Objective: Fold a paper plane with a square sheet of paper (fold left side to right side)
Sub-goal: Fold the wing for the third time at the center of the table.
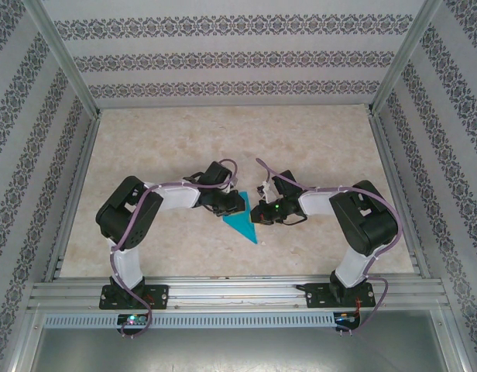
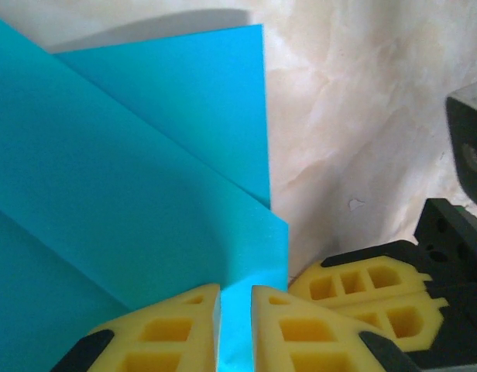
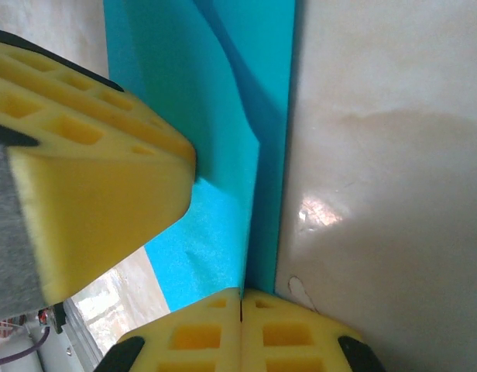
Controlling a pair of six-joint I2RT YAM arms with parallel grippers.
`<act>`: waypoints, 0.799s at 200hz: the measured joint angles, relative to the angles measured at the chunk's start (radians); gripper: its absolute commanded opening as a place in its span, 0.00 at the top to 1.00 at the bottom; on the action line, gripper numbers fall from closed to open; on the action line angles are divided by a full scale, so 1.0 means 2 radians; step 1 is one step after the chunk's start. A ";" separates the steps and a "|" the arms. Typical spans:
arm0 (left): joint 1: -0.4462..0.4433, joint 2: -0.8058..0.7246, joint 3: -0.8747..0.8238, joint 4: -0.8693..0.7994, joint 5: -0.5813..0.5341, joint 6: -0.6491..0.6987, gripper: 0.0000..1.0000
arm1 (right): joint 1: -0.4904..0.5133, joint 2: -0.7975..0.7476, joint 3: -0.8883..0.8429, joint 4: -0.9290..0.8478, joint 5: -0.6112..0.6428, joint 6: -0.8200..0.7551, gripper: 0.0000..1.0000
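— Marbled beige tabletop (image 1: 316, 147); where's the paper plane (image 1: 244, 222)?
— Flat on it, mid-table: a teal pointed wedge with layered folds.
— And the left gripper (image 2: 235, 288)?
— Fingers nearly together, with a thin slit showing teal, at the paper's edge.
— The right gripper (image 3: 240, 293)?
— Fingers pressed together at that same edge, just beside the left

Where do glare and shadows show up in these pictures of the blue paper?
Right wrist view: a small bright glare spot on the table beside the paper, with a broad soft shadow around and below it. Left wrist view: a grey shadow along the paper's top edge. Top view: even, soft light, no harsh glare.
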 measured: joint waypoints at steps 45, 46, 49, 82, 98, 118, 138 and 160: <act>0.000 0.000 -0.012 0.011 0.000 0.000 0.83 | 0.000 0.001 0.002 -0.004 0.001 -0.005 0.88; 0.000 0.000 -0.012 0.011 0.000 0.000 0.83 | 0.000 0.001 0.002 -0.004 0.001 -0.005 0.88; 0.000 0.000 -0.013 0.012 0.000 0.000 0.83 | 0.000 0.001 0.002 -0.005 0.001 -0.005 0.87; 0.001 0.000 -0.019 0.023 0.000 0.000 0.83 | 0.000 -0.001 0.004 -0.006 -0.001 -0.004 0.81; 0.001 -0.001 -0.022 0.027 0.000 0.000 0.84 | 0.000 -0.006 0.004 -0.007 -0.002 -0.004 0.75; 0.001 -0.001 -0.025 0.032 0.000 0.000 0.84 | -0.001 -0.017 0.004 -0.015 0.003 -0.002 0.70; 0.001 -0.001 -0.026 0.035 0.000 0.000 0.84 | -0.008 -0.039 0.002 -0.025 0.008 -0.002 0.66; 0.001 -0.001 -0.026 0.036 0.000 0.000 0.84 | -0.022 -0.072 -0.001 -0.041 0.010 -0.003 0.66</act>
